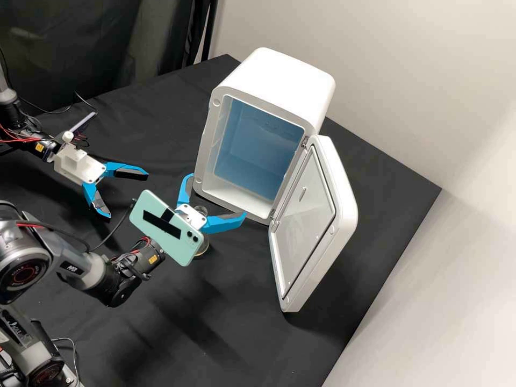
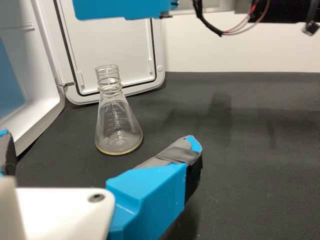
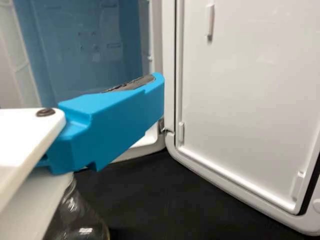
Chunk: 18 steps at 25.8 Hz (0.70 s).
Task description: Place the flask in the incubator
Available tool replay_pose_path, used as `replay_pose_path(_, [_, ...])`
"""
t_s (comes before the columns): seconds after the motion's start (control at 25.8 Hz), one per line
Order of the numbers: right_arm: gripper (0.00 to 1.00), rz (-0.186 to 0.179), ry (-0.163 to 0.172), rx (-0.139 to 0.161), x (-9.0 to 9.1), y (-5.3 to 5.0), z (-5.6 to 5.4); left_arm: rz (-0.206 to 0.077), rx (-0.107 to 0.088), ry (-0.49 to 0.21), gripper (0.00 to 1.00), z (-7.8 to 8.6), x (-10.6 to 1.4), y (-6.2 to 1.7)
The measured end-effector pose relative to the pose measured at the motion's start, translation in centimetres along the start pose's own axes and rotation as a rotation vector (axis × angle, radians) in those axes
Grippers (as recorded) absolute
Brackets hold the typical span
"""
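Standing upright on the black table before the open white, blue-lined incubator, the clear glass conical flask is not yet gripped. The right end effector hovers spread above it, and the left end effector is spread nearby. Grasping and placing apparently remain.

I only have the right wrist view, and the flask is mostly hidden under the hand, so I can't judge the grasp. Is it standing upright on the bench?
Observer: Yes. The left wrist view shows the flask upright on the bench, in front of the open incubator door.
Operator: Is anything touching it?
Observer: No. The right hand is open above it, and its finger hangs clear of the rim.
Operator: Where is the other arm?
Observer: The left hand is open, off to one side of the flask and apart from it.
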Motion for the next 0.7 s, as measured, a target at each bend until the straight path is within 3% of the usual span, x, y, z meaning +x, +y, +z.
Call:
replay_pose_path(0.15, [1.0,-0.037,-0.014,-0.007,-1.3,-0.7,0.4,0.0,0.0,0.0,1.0,0.0,0.0,0.0])
replay_pose_path(0.39, [1.0,-0.052,0.005,-0.06,-2.5,-1.0,-0.1,0.001,-0.001,0.0,1.0,0.0,0.0,0.02])
replay_pose_path(0.5, [1.0,-0.063,0.05,-0.075,-2.9,-1.3,-1.0,0.006,-0.002,-0.001,1.0,0.1,-0.2,0.18])
replay_pose_path(0.62, [1.0,-0.07,0.116,-0.107,-3.3,-1.6,-2.4,0.009,-0.001,-0.002,1.0,0.1,-0.3,0.26])
replay_pose_path(0.7, [1.0,-0.066,0.147,-0.099,-3.4,-1.7,-3.1,0.008,-0.003,-0.003,1.0,0.1,-0.3,0.26])
